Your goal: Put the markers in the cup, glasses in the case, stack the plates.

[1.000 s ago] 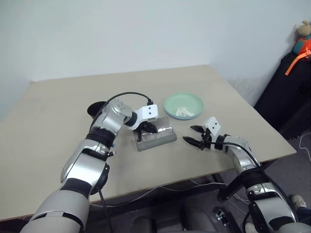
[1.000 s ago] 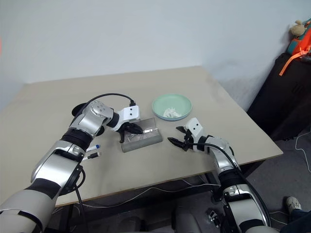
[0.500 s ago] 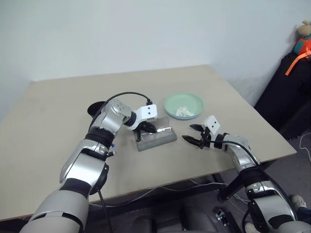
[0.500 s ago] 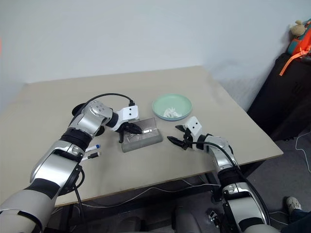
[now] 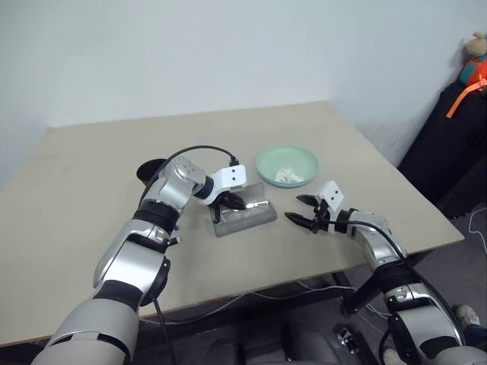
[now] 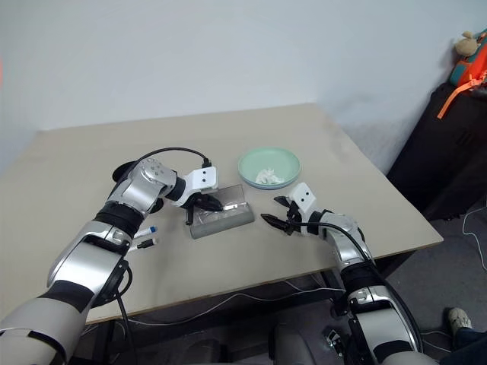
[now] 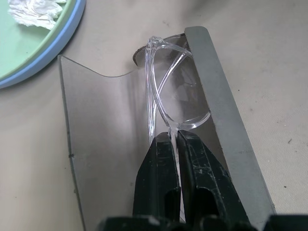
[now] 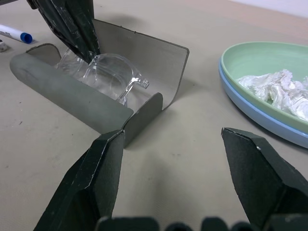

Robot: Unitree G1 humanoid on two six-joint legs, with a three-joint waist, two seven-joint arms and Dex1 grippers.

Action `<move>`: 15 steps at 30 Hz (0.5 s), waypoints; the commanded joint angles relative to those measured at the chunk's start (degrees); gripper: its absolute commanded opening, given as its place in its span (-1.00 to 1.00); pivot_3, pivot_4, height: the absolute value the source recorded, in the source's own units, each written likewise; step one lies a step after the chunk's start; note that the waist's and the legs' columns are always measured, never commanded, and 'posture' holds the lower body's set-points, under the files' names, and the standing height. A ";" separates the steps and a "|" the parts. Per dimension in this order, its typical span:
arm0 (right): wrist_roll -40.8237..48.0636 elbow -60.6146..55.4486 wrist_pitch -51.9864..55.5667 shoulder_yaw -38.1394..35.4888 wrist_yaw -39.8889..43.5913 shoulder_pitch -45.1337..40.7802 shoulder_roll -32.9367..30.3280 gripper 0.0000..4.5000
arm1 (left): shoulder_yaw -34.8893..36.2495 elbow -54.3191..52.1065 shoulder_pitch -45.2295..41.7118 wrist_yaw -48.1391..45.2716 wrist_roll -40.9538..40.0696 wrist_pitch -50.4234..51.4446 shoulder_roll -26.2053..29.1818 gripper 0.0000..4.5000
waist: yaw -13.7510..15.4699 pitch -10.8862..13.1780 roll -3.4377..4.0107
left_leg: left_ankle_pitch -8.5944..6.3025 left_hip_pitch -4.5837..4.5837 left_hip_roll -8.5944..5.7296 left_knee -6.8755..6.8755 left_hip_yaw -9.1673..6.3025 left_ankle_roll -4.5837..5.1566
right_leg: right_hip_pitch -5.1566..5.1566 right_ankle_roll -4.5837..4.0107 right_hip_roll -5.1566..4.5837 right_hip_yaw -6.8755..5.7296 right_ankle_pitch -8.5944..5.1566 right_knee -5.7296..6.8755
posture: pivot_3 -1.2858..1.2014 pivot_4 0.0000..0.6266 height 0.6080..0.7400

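Note:
My left gripper (image 7: 174,138) is shut on the bridge of the clear glasses (image 7: 166,96), which hang inside the open grey case (image 5: 245,218), its lid (image 7: 103,125) standing up. To the right of the case my right gripper (image 5: 296,209) hovers open over the table, holding nothing. The mint green plate (image 5: 270,161) lies stacked on the light blue plate (image 8: 250,113) behind it. Two markers (image 6: 144,231) lie on the table beside my left forearm. The black cup (image 5: 149,169) stands behind my left arm, partly hidden.
A white tissue wad (image 5: 288,175) lies in the green plate. The table's right edge (image 5: 426,201) runs close to my right arm, with dark bags (image 5: 456,144) beyond it.

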 commanded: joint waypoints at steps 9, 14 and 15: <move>0.48 -1.06 -0.98 -0.60 0.57 -1.34 -0.05 0.55 | 0.85 -3.49 0.16 -1.41 -0.97 1.13 0.40 -0.99 | 0.00 0.00 0.00 | 0.00 0.01 0.00 0.00 0.00 0.00 | 0.00 0.00 0.00 0.00 0.00 0.00 | 0.03 -1.00 0.70; 0.38 -0.69 -1.14 -0.54 0.62 -1.60 0.10 0.55 | 0.49 -3.58 0.41 -0.50 -0.31 0.09 0.51 -0.99 | 0.00 0.00 0.00 | 0.00 0.01 0.00 0.00 0.00 0.00 | -0.01 0.00 0.00 0.00 0.00 0.00 | 0.03 -1.00 0.70; 0.36 -0.65 -1.17 -0.53 0.63 -1.62 0.12 0.55 | 0.44 -3.59 0.45 -0.39 -0.23 -0.05 0.52 -0.99 | 0.00 0.00 0.00 | 0.00 0.01 0.00 0.00 0.00 0.00 | -0.01 0.00 0.00 0.00 0.00 0.00 | 0.03 -1.00 0.70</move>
